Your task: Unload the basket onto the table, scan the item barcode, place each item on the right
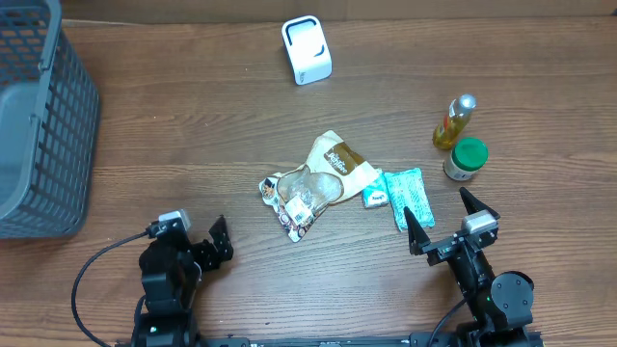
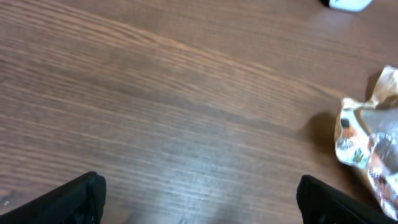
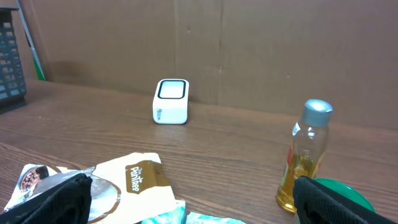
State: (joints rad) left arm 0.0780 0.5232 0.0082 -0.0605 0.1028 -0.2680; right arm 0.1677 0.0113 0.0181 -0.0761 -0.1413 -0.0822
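Wide open and empty at left end effector [image 1: 214,246], foil snack pouch [image 1: 294,202] ahead to its right. Likewise agape, holding nothing, at right end effector [image 1: 436,212], teal packet [image 1: 405,198] just ahead-left. Pinch one pack by an edge, keep flat, present to white scanner [image 1: 307,50] far ahead. Brown wooden surface [image 1: 193,125], grey basket [image 1: 39,116] far left, cardboard wall [image 3: 249,37] beyond.

Ahead and to the right of the left claw [image 2: 199,186], a shiny packet [image 2: 367,149] is blurred and cut off by the frame edge, while by the right claw [image 3: 193,193] a green-lidded jar [image 3: 356,193] is half hidden behind one finger [image 3: 314,202] and cropped below.
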